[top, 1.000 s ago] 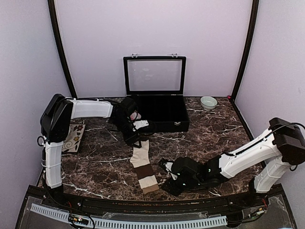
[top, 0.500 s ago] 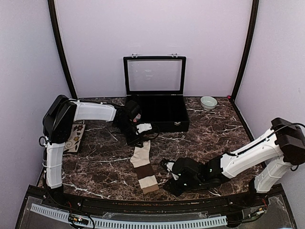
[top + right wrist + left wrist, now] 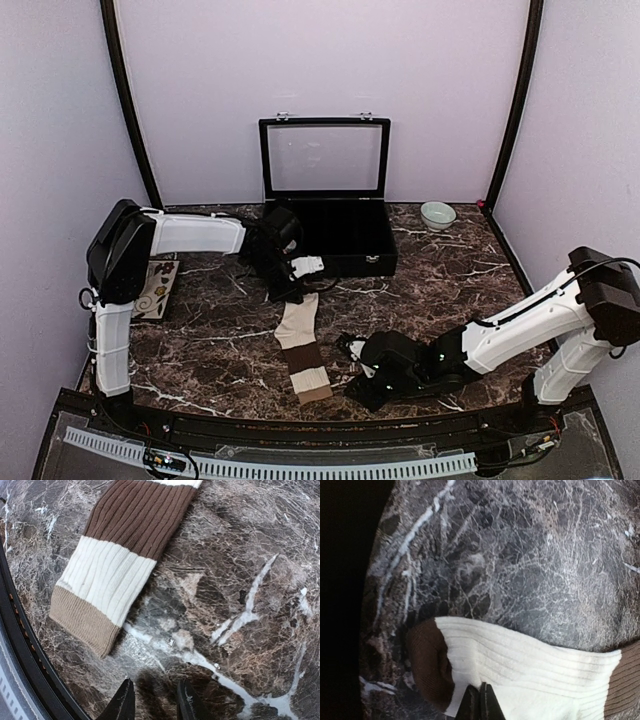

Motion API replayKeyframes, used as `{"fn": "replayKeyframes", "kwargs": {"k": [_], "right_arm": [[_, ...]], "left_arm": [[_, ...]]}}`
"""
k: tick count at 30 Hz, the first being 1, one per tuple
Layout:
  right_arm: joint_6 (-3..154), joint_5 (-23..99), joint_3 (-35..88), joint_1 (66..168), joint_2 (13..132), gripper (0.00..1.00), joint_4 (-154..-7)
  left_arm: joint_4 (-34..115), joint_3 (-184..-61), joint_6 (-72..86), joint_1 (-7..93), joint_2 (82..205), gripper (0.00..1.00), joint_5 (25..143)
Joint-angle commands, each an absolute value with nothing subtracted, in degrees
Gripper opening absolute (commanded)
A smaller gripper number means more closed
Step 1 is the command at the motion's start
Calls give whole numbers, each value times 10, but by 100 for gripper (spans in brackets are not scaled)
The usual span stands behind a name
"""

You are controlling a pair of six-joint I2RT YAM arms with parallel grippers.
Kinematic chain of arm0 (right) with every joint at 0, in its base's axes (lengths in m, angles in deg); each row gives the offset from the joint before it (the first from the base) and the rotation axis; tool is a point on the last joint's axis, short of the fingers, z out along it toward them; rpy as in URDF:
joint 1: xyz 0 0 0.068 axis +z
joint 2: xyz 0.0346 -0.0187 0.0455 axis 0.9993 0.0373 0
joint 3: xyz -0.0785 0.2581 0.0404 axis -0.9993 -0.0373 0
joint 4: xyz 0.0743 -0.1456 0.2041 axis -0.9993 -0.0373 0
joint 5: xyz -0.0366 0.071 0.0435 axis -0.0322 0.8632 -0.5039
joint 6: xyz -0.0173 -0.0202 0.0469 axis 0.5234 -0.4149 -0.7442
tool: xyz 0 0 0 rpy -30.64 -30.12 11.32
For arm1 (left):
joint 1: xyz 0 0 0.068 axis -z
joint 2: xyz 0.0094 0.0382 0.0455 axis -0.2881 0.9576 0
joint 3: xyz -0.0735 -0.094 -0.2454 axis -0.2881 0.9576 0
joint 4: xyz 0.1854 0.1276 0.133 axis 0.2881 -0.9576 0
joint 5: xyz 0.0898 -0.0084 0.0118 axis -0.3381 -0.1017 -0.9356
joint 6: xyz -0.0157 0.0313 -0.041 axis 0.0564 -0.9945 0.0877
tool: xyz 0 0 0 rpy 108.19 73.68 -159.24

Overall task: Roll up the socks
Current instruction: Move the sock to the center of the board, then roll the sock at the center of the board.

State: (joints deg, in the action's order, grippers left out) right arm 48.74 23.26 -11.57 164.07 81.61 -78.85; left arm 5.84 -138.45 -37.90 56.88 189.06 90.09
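No rolling had begun: the left tool [image 3: 480,704], jaws almost together, seemed to pinch the cream-beige sock [image 3: 303,350] beside its brown toe. The sock lay flat mid-tabletop [image 3: 200,330], long axis running far to near, cuff nearest. Just right of the cuff, the right tool [image 3: 154,702] hung open and empty.

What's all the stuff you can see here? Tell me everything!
sock: one, cream with brown bands, lying flat mid-table
box: one, black, clear lid open, at the back
bowl: one, pale green, back right
patterned card: one, tan with swirls, left edge
table: one, dark marble
left hand: one, black, shut on the sock near its brown toe
right hand: one, black, open, beside the sock's tan cuff
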Motion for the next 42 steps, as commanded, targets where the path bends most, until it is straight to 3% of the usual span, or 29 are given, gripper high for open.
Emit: {"fn": "replayKeyframes", "kwargs": {"k": [1,13,17,19,29,36,39,41,42], "right_arm": [[495,222,-100,1646,840,29,-788],[516,234,-61,1645,898,27,-785],[525,237,-46,1643,906,27,-790],[527,242,-44,1642,908,26,-790],[555,224,-63,1627,866,28,-789],[629,176,-69,1622,829,52,-787],[684,153,-76,1620,829,72,-771],[732,146,-94,1616,829,99,-734],[739,137,-101,1614,833,100,-722]], "left_arm": [[104,-1381,-384,574,1809,0,876],[168,-1335,-408,574,1767,1,843],[206,-1325,-423,574,1784,29,819],[211,-1331,-423,574,1794,37,811],[222,-1345,-429,574,1764,47,775],[217,-1313,-387,570,1683,75,733],[241,-1271,-352,558,1617,99,710],[260,-1224,-338,542,1572,99,719],[249,-1216,-337,533,1561,99,728]]}}
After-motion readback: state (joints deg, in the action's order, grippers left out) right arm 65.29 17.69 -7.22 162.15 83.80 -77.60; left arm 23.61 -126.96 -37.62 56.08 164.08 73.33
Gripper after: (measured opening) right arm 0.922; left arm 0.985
